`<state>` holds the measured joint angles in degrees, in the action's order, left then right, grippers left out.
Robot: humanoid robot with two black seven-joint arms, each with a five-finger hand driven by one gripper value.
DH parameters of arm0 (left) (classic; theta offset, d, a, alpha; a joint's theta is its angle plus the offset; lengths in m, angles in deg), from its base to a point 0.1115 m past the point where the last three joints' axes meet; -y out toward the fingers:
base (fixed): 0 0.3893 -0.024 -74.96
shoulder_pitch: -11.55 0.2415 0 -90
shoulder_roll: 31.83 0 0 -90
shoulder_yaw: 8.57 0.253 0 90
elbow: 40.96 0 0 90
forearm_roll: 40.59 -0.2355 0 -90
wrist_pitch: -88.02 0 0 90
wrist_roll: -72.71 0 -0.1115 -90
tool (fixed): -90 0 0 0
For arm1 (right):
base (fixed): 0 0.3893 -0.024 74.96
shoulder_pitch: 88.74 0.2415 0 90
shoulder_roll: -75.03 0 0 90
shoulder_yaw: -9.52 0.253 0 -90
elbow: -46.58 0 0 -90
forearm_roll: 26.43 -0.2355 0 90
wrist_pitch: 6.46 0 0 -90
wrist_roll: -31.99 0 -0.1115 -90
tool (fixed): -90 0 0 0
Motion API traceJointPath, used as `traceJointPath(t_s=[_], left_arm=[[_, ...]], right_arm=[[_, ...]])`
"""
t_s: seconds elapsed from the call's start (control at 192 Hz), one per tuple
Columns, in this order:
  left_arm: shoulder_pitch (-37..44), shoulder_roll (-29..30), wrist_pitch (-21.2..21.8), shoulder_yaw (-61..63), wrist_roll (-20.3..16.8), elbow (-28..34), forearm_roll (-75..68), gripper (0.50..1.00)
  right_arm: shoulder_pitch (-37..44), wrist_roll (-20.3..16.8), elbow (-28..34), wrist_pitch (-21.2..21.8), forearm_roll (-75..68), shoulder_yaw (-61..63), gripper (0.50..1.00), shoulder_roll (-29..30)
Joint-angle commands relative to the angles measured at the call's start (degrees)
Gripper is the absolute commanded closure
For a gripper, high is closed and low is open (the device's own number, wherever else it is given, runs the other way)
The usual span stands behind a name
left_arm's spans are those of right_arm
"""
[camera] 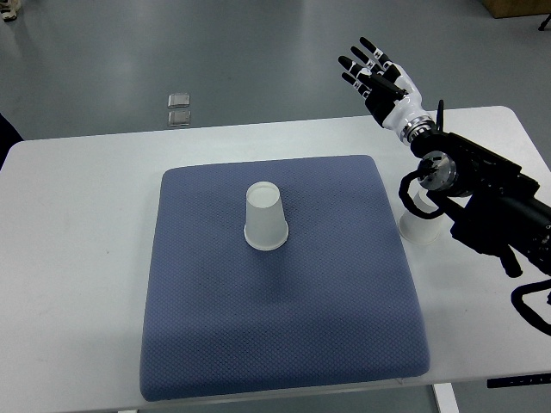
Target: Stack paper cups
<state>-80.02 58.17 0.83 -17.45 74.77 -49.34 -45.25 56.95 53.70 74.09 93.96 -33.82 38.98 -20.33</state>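
Note:
A white paper cup (264,217) stands upside down near the middle of the blue pad (284,344). A second white cup (421,222) sits on the bare table just right of the pad, partly hidden beneath my right forearm. My right hand (374,76) is raised above the table's far edge, well up and right of the pad, its fingers (362,60) spread and holding nothing. The left arm does not show.
The white table (77,258) surrounds the pad, with its right edge close to my arm. Two small clear packets (179,108) lie on the grey floor beyond the far edge.

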Motion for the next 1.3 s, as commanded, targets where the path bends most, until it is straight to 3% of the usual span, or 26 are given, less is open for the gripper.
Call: traceJointPath(t_s=[0.0, 0.661, 0.99, 1.297], left_arm=[[0.0, 0.0, 0.0, 0.0, 0.0, -0.1, 0.0, 0.500], [0.1, 0.0, 0.0, 0.0, 0.0, -0.1, 0.0, 0.500], [0.1, 0.0, 0.0, 0.0, 0.0, -0.1, 0.0, 0.500], [0.1, 0.0, 0.0, 0.0, 0.0, -0.1, 0.0, 0.500]], right_arm=[[0.1, -0.1, 0.0, 0.0, 0.1, 0.0, 0.587, 0.1], [4.4, -0.3, 0.6, 0.6, 4.0, -1.2, 0.587, -2.2], [6.9, -1.0, 4.5, 1.4, 15.4, -5.6, 0.587, -9.3], [15.0, -1.0, 12.7, 4.3, 20.8, -22.8, 0.587, -18.7]])
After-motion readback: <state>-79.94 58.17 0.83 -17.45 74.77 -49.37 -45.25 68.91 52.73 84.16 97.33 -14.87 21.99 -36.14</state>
